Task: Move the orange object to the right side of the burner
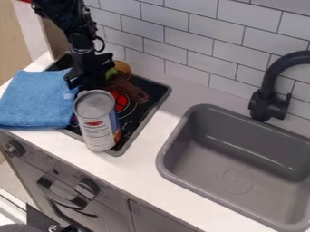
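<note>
The black robot arm [63,20] comes in from the upper left, and its black metal gripper [86,78] hangs over the left part of the flat black rectangular stovetop [154,92]. How far open the gripper is cannot be told, nor whether it has hold of anything. The rounded orange object [123,68] is at the stovetop's far edge, on the wall side, partly hidden behind a small bright green object [111,72] and a dark brown, irregular object [129,87]. The brown object lies over the stovetop's far half, beside the red-lit round burner [123,100].

A tall cylindrical can with a silvery top and a white-and-blue label [99,120] stands upright on the stovetop's near half, partly hiding the burner. A folded blue fluffy cloth [36,100] overlaps the stovetop's left side. Right of the stovetop, the white counter [148,156] holds a rectangular grey sink [233,158] with a curved black faucet [266,97]. White brick-shaped wall tiles [181,38] rise behind the stovetop.
</note>
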Motion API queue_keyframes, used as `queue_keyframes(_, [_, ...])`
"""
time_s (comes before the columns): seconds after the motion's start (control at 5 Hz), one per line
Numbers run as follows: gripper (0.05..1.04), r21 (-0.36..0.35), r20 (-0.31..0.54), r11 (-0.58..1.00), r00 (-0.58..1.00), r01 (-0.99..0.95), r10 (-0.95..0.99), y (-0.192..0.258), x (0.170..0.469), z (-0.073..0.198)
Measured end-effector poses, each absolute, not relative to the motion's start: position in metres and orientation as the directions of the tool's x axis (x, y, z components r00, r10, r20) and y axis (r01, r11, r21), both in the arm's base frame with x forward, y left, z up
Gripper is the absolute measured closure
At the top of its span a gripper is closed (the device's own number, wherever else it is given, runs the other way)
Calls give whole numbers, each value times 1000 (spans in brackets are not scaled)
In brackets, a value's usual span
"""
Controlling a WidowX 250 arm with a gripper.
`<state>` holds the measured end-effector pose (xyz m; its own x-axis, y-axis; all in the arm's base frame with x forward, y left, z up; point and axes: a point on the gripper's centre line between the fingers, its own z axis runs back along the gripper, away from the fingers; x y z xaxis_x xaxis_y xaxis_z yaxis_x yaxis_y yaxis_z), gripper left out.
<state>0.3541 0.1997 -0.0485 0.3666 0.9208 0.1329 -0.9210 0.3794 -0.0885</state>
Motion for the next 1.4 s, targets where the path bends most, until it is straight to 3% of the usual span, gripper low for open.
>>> queue_keyframes(0.2, [996, -115, 122, 394, 381, -912, 916, 197, 357, -48])
queue_keyframes(0.4, [1025, -133, 139, 449, 432, -884, 891, 198, 358, -48])
queue_keyframes(1.0, [1025, -151, 127, 674, 662, -723, 738, 177, 374, -30])
queue_keyframes(1.4, [1026, -164, 149, 773, 760, -612, 633, 151, 371, -47])
